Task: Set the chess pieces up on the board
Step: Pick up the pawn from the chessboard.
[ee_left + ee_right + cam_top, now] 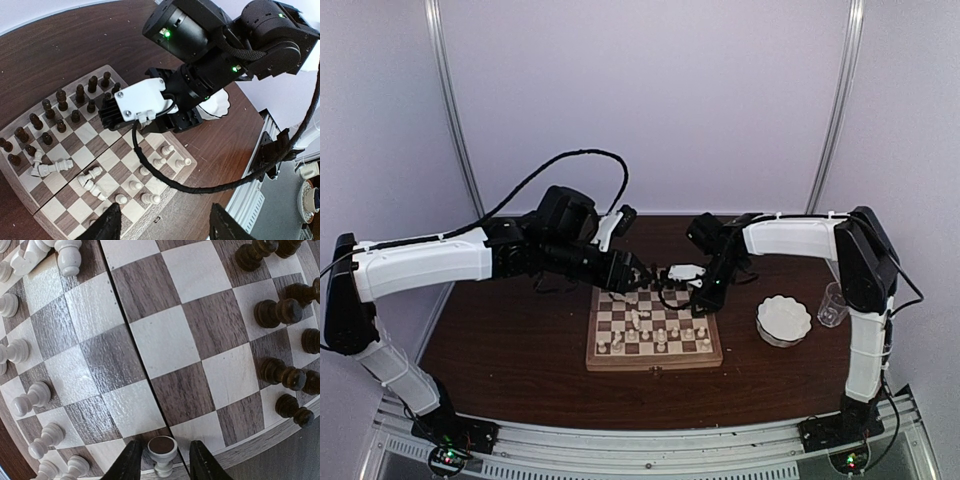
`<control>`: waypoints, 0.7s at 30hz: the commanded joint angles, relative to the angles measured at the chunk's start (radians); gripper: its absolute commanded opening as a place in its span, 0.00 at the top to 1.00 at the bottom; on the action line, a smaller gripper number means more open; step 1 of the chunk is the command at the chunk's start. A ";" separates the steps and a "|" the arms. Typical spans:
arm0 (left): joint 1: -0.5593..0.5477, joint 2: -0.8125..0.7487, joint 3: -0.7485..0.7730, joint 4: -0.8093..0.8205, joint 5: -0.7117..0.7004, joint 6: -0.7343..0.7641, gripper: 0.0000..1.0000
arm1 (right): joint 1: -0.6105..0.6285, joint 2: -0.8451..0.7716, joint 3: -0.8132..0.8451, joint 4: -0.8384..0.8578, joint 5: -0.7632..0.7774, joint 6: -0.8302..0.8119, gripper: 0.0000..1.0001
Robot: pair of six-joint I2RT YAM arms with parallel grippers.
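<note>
I read the left gripper [165, 226] as spread wide and empty over a corner of the chessboard [655, 361]. The right gripper [163, 460] sits half-closed at the board's edge. Its fingers flank a cream piece [162, 447] whose felt base faces the camera, and I cannot tell whether they grip it. Dark pieces [60, 107] stand in rows, and several cream pieces [50, 168] lie toppled mid-board.

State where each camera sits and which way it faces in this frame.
Top external: high behind both bases, looking forward and down at the board; left arm and right arm show.
Left wrist: over the board, facing the right arm's wrist; the open left gripper shows at the bottom.
Right wrist: close above the board; the right gripper flanks a cream piece.
Shared: both wrist views show the dark pieces.
</note>
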 commanded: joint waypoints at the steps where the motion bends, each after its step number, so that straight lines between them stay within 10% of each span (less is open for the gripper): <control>1: 0.006 -0.024 -0.007 0.014 -0.005 0.015 0.40 | 0.002 0.016 0.038 -0.033 0.015 0.015 0.64; 21: 0.006 -0.015 0.019 -0.017 -0.013 0.035 0.40 | -0.030 -0.003 -0.032 -0.026 0.028 -0.002 0.63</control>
